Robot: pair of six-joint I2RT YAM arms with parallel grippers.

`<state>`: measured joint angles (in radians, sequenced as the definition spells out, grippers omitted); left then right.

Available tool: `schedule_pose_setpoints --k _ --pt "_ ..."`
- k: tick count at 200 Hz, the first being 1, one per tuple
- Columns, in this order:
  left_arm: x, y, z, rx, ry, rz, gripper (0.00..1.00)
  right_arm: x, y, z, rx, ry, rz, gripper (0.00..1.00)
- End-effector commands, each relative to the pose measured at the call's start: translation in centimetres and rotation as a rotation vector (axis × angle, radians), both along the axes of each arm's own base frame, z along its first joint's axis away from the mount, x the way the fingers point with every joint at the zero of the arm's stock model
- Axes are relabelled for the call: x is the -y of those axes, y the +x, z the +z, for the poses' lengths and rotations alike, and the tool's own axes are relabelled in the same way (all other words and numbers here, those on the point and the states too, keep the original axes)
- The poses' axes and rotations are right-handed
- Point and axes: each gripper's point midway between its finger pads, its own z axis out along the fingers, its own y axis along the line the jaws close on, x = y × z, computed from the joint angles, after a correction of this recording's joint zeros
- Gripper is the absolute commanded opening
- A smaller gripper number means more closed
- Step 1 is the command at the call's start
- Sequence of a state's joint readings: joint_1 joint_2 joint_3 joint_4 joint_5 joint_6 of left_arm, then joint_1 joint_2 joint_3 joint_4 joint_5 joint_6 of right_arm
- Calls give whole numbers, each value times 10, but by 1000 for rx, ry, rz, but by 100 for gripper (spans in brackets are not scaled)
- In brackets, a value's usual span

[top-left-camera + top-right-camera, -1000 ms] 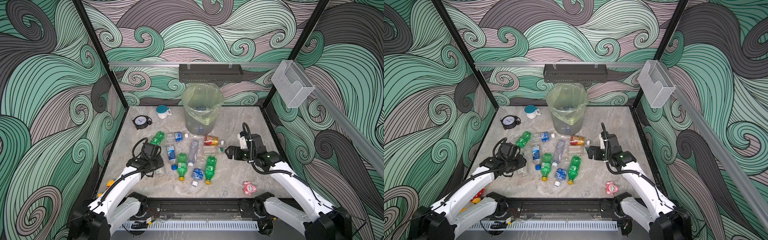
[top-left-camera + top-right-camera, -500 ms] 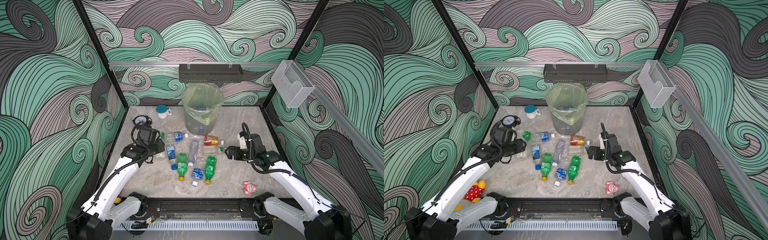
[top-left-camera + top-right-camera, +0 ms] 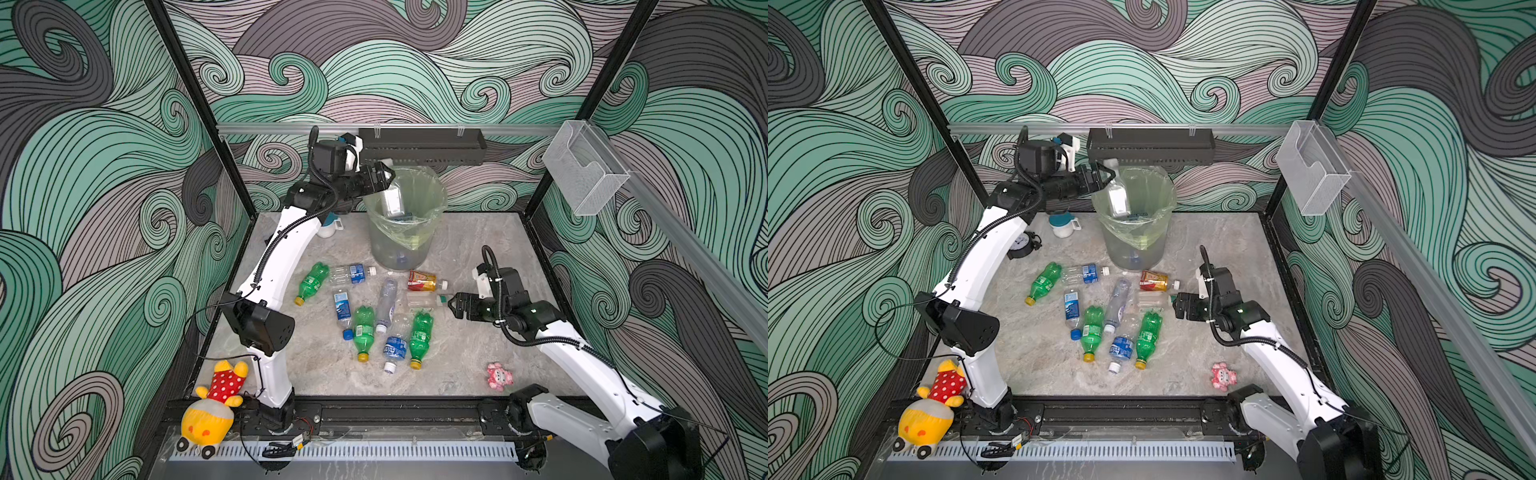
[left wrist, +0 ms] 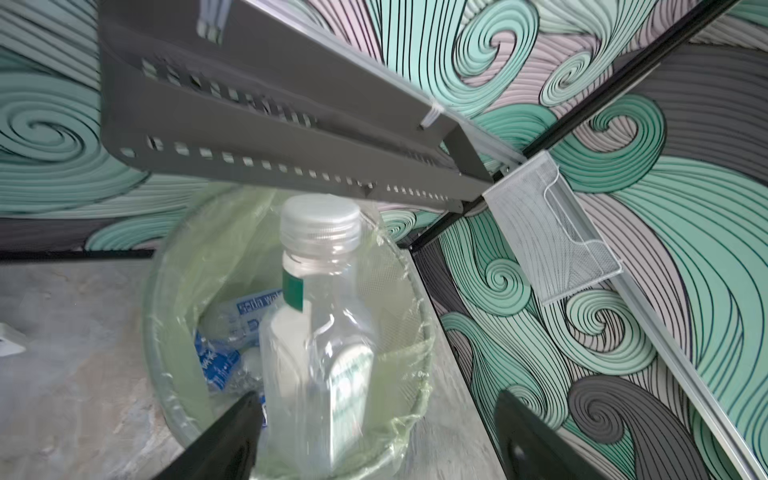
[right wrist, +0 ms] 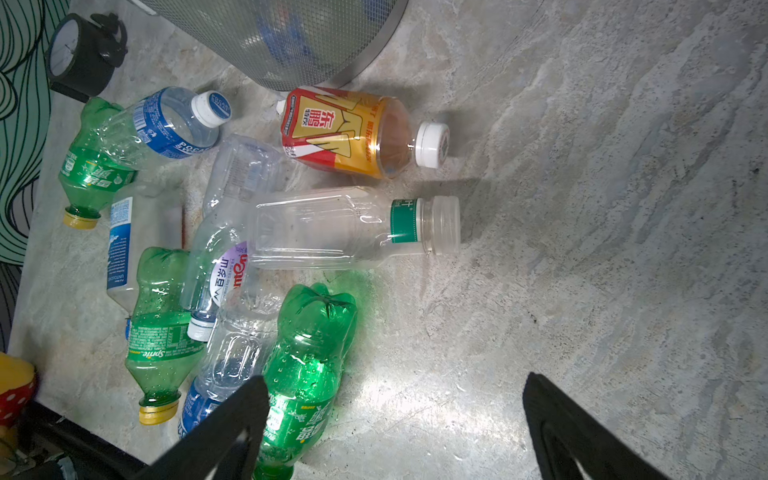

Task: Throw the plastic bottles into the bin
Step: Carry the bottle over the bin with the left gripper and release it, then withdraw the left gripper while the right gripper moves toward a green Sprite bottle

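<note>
Clear bottle [image 4: 320,332] cap-up in the mouth of the bin [image 3: 436,199], between the wide-spread jaws of the left gripper [image 3: 384,176] at the bin rim, right gripper [image 3: 454,304] likewise wide and empty, in front of the bin, beside the bottles [image 3: 365,332] lying there

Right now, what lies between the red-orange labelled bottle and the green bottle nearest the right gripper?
A clear bottle with a green neck band; the right wrist view shows it between the red-orange labelled bottle and the green bottle.
</note>
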<state>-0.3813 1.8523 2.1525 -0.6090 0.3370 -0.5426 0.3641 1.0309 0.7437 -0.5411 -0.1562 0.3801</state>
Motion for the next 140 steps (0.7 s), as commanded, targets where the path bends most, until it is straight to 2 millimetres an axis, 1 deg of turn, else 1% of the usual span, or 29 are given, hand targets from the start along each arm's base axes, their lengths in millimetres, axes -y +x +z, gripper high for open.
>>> schedule_pose_setpoints --k 1,10,11,18,20,21,29,33,36,39,41,45,48,52,59,76,94,107,123,140 --pt "-11 -32 11 28 -7 -7 91 -3 -5 2 -6 -4 22 96" --pt "-24 -42 5 40 14 35 93 -4 -8 2 -9 -7 36 96" --pt "-25 -44 7 45 14 39 93 -4 -8 2 -10 -7 37 96" --pt "-35 -53 -2 39 38 64 94 -6 -10 2 -8 -8 51 96" --pt "-38 -56 -3 39 43 70 94 -6 -10 3 -8 -9 53 96" --pt "-40 -57 0 47 44 79 94 -6 -11 3 -8 -10 54 96" --pt "-51 -68 -6 42 66 106 94 -7 -12 3 -4 -11 66 96" --pt "-55 -73 -14 30 81 113 94 -8 -13 3 -5 -12 70 96" --pt "-59 -78 -17 29 89 121 94 -8 -13 3 -3 -12 72 96" --pt "-61 -79 -25 14 102 125 94 -9 -13 3 -3 -10 76 96" --pt "-66 -86 -21 26 101 133 94 -9 -14 3 -5 -11 77 96" --pt "-71 -94 -23 28 111 143 95 -11 -15 3 -5 -11 82 96" --pt "-74 -98 -30 21 122 145 95 -11 -15 3 -7 -10 86 96" --pt "-77 -104 -33 25 133 147 96 -12 -16 3 -6 -9 90 96" --pt "-84 -112 -47 18 160 157 98 -14 -17 3 -13 -10 97 95" --pt "-106 -132 -79 -19 209 215 99 -19 -21 2 -20 -13 112 95" --pt "-122 -154 -103 -50 234 243 99 -21 -25 1 -32 -25 123 95" --pt "-131 -169 -116 -70 247 262 99 -22 -27 -1 -46 -34 131 95" --pt "-143 -186 -127 -92 259 289 99 -22 -29 -2 -67 -44 136 95" --pt "-152 -201 -135 -102 271 308 99 -27 -30 -3 -80 -31 152 95"
